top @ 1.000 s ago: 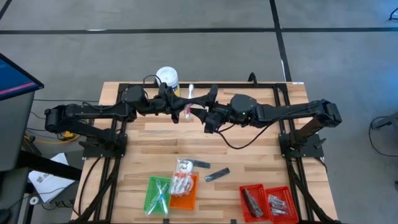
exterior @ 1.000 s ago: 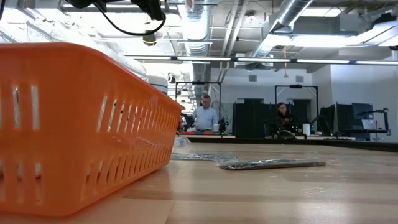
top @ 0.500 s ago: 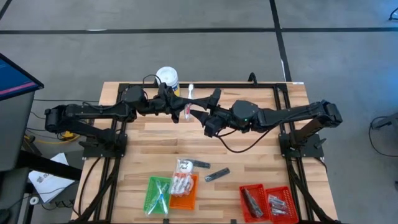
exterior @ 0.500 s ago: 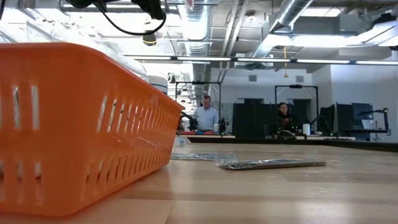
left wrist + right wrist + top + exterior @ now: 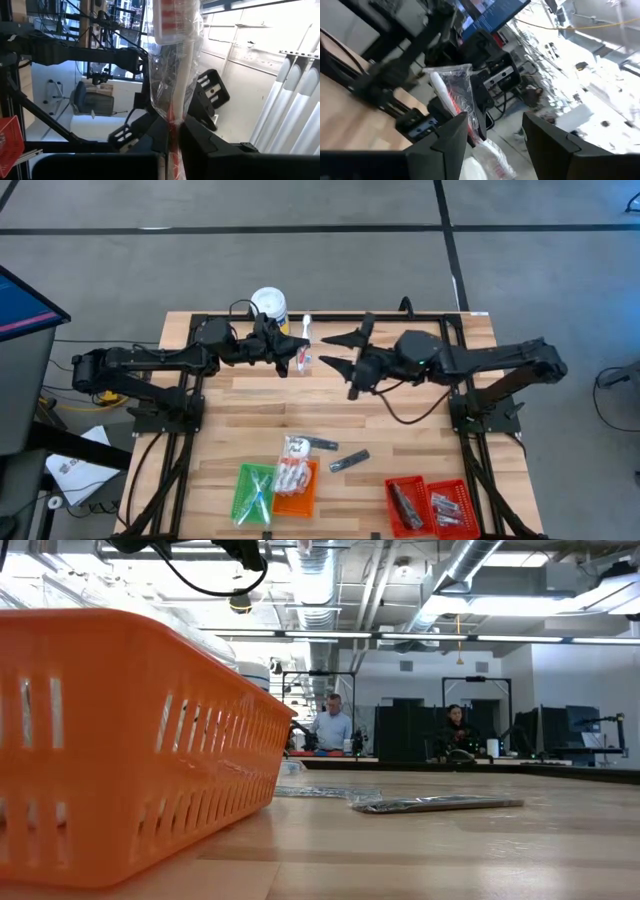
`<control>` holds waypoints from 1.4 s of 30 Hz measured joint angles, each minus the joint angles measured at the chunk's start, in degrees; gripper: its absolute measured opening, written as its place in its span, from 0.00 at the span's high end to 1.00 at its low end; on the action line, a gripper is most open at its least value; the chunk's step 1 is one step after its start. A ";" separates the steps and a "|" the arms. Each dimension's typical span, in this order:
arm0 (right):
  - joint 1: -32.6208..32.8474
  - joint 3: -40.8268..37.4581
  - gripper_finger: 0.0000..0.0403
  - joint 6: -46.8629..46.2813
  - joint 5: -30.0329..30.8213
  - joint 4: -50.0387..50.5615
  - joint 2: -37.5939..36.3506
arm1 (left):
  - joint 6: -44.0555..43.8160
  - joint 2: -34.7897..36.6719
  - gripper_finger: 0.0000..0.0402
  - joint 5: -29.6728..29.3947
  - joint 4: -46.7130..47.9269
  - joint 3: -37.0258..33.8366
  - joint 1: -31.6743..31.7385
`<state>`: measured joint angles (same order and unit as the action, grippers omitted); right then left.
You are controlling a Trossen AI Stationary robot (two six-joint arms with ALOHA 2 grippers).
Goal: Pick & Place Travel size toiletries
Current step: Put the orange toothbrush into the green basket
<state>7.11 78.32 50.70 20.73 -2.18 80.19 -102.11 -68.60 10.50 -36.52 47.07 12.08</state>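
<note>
A clear-wrapped toothbrush (image 5: 305, 340) with a white handle and red marks, one of the travel size toiletries, is held above the table's far middle by my left gripper (image 5: 297, 358), which is shut on it. The left wrist view shows the same toothbrush (image 5: 172, 75) rising from between my left gripper's (image 5: 172, 137) fingers. My right gripper (image 5: 333, 350) stands open just right of it, touching nothing. In the right wrist view the toothbrush (image 5: 454, 95) lies beyond my right gripper (image 5: 495, 135). A white packet (image 5: 296, 447) and two dark tubes (image 5: 322, 444) (image 5: 349, 461) lie flat on the table. My left gripper pinches the wrapped toothbrush between its two fingers at the lower part of the handle (image 5: 172, 122), wrapper and all. The fingers come about level from the table's left and lie across the stick. The toothbrush is lifted clear, its brush end (image 5: 307, 320) toward the far edge.
A green tray (image 5: 243, 498), an orange tray (image 5: 300, 502) and two red trays (image 5: 392, 485) (image 5: 462, 492) stand along the near edge. A white-lidded tub (image 5: 268, 304) stands at the far edge behind the left arm. In the low view, people sit at desks beyond the table.
My right gripper has drawn back from the toothbrush toward the table's right edge, rising a little and rolling about its own axis. The toothbrush has stayed in my left gripper, which has kept still.
</note>
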 joint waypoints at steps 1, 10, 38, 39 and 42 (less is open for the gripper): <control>0.00 0.00 0.55 -1.19 -0.47 0.80 -0.70 | 0.23 0.00 0.96 0.00 -0.01 0.00 0.00; -0.65 -0.02 0.56 -16.59 -1.42 9.64 -4.52 | 0.75 0.00 0.96 1.06 0.05 0.00 0.33; -6.14 -0.04 0.55 -62.77 -13.48 19.01 -8.62 | 13.05 0.00 0.96 -0.85 15.48 5.70 -14.04; -5.98 -0.02 0.55 -63.69 -13.43 18.70 -8.62 | 13.85 0.00 0.96 -0.88 18.00 6.74 -15.21; -5.95 -0.02 0.55 -66.38 -13.37 17.91 -8.62 | 16.21 0.00 0.96 -2.01 25.53 9.67 -18.97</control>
<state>1.17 78.30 -15.67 7.35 15.73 71.57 -85.90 -68.60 8.49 -10.99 56.74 -6.90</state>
